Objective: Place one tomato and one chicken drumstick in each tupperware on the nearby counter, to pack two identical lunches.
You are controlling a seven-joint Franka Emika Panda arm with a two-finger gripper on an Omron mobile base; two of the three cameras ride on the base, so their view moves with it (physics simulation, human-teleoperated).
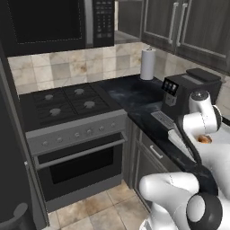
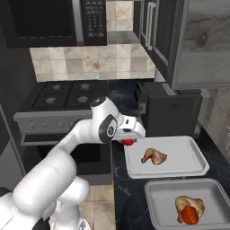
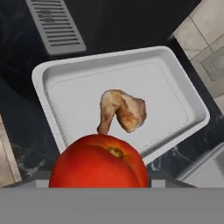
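Observation:
My gripper (image 2: 130, 139) is shut on a glossy red tomato (image 2: 129, 142), just left of and above the farther tupperware (image 2: 194, 169) on the black counter (image 2: 129, 200). In the hand view that tomato (image 3: 98, 162) looms at the bottom, over the near rim of this tupperware (image 3: 43, 81), and hides my fingertips. One chicken drumstick (image 3: 122, 113) lies in the middle of that tupperware. The nearer tupperware (image 2: 157, 197) holds a second chicken drumstick (image 2: 190, 202) with another tomato (image 2: 190, 216) against it.
A black coffee machine (image 2: 168, 110) stands behind the trays, its slotted drip tray (image 3: 57, 26) just beyond the farther tray. The stove (image 1: 63, 103) is to the left, and a paper towel roll (image 1: 147, 64) stands in the back corner. Wall cabinets hang overhead.

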